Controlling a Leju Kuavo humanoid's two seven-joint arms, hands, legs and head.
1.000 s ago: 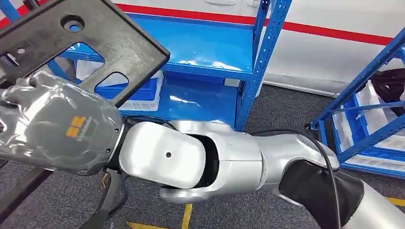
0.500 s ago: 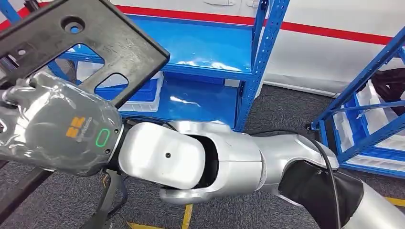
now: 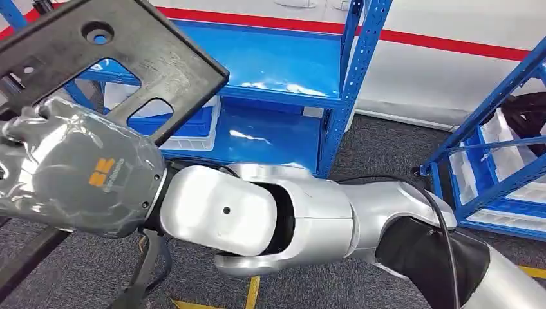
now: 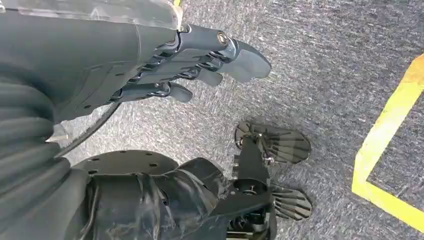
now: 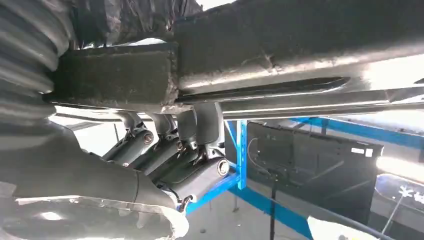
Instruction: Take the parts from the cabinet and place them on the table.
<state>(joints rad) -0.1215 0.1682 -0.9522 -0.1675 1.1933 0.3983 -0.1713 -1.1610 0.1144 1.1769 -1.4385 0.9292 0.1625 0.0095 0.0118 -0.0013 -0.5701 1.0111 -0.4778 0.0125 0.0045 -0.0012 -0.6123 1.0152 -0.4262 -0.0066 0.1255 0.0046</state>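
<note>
Right hand: the right hand (image 3: 77, 170) is up high across the robot's front, fingers (image 5: 192, 125) wrapped round the black part (image 3: 109, 61), gripping it at its lower edge.
Black part: a flat dark panel with cut-out openings and a round hole, held tilted in the air in front of the blue cabinet (image 3: 283, 71); touching no shelf, touching nothing but the hand.
Left hand: the left hand (image 4: 200, 60) hangs low over the grey carpet (image 4: 325, 60), fingers loosely bent and apart, holding nothing, touching nothing.
Cabinet: blue shelves, with a blue bin (image 3: 187, 125) on a lower level behind the part; a second blue rack (image 3: 496, 161) stands off to the right.
Floor: a yellow line (image 4: 390, 145) runs across the carpet near the left hand.
Hidden: the part's left side runs out of the head view, and the hand's grey cover hides its grip there.
Hard to make out: in the right wrist view the part is a blurred dark bar close to the lens; a dark panel (image 5: 315, 165) behind it, unclear what.
</note>
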